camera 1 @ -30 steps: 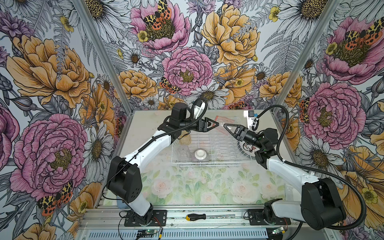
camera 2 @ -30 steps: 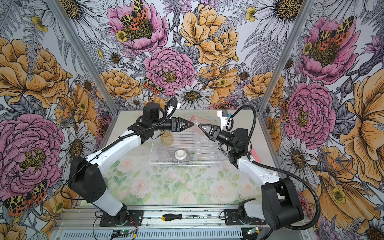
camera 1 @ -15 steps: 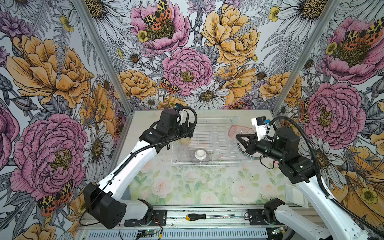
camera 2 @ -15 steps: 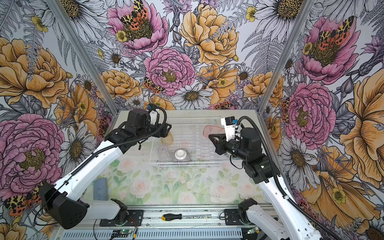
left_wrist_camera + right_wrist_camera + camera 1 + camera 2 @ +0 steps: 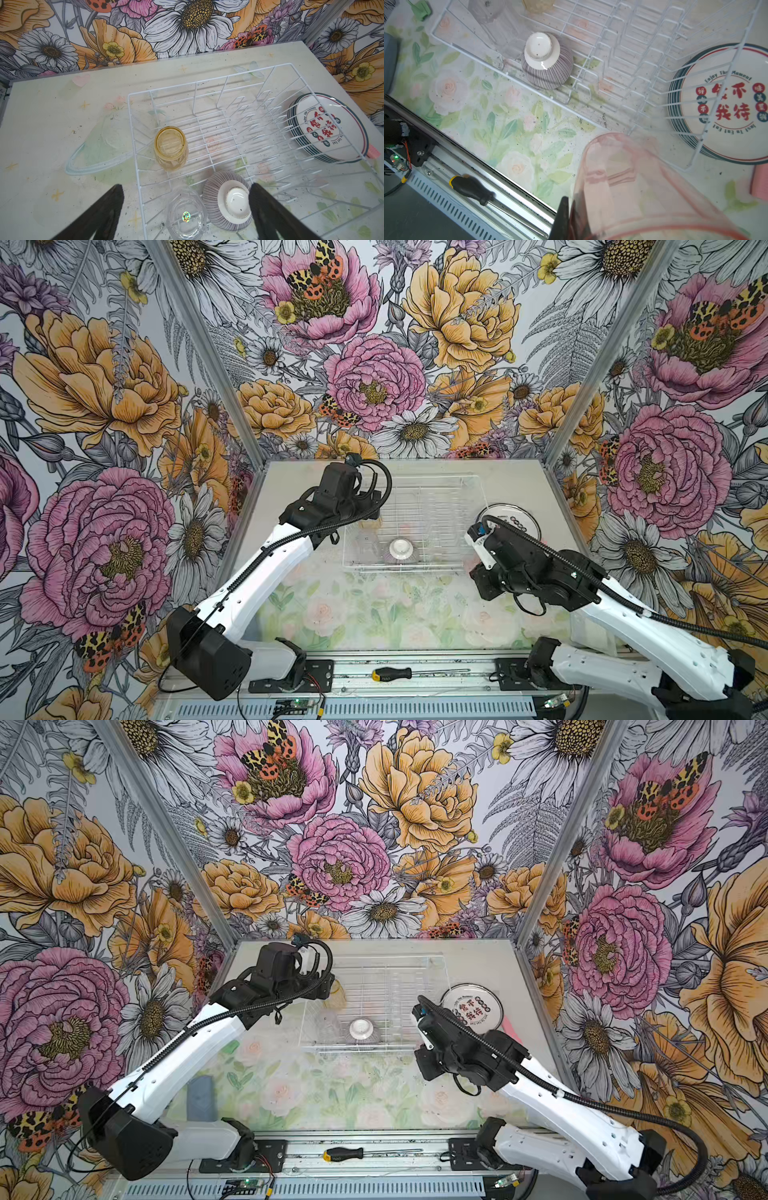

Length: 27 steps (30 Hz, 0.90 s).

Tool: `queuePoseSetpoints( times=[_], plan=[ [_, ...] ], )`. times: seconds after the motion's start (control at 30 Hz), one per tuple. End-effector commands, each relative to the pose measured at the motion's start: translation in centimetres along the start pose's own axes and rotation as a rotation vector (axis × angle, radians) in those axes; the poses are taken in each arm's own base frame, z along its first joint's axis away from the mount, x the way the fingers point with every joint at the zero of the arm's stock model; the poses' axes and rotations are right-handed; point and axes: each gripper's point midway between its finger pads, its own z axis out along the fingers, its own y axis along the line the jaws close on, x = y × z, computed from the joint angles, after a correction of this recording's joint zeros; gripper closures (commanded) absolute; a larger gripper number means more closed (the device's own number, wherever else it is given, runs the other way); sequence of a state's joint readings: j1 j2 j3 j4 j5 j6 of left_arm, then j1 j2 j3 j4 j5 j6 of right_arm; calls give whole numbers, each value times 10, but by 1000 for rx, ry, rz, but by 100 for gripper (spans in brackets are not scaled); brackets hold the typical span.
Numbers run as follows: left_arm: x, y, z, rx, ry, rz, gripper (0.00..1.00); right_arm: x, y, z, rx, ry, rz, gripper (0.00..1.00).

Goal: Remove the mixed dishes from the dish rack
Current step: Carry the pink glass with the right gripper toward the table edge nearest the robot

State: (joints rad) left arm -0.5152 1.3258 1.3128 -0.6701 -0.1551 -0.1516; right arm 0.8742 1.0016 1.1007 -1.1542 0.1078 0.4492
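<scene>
The left gripper (image 5: 186,185) has its jaws spread wide with nothing between them, poised over the left end of the dish rack (image 5: 196,83). In its wrist view the clear tumbler (image 5: 186,214) and the upturned ribbed bowl (image 5: 227,200), white foot up, sit side by side along the rack's front edge. The amber tumbler (image 5: 170,146) stands a little farther in, apart from both. The right gripper (image 5: 571,214) has its jaws closed tight on the wall of the pink tumbler (image 5: 633,187), with one black finger (image 5: 562,218) showing outside the glass. It holds the tumbler outside the rack, by the rack's front right corner; whether the glass touches the bench (image 5: 508,124) cannot be told. In both top views the arm hides this grip. A stack of plates (image 5: 726,104) lies flat on the bench just beside the rack's right end, outside the wires.
</scene>
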Motion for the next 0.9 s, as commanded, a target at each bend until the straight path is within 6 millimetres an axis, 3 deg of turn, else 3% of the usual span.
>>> queuePoseSetpoints(
  times=[0.0,0.33,0.57,0.87],
  plan=[
    [0,4,0,-31,2,28,4,13,-8,13,89,53,65,100],
    [5,-3,13,-9,37,40,4,49,-8,60,159,257,61,100],
    [5,-4,19,-8,48,47,3,49,13,89,71,306,38,100],
    [7,-2,20,-9,54,51,1,52,16,112,32,370,19,100]
  ],
)
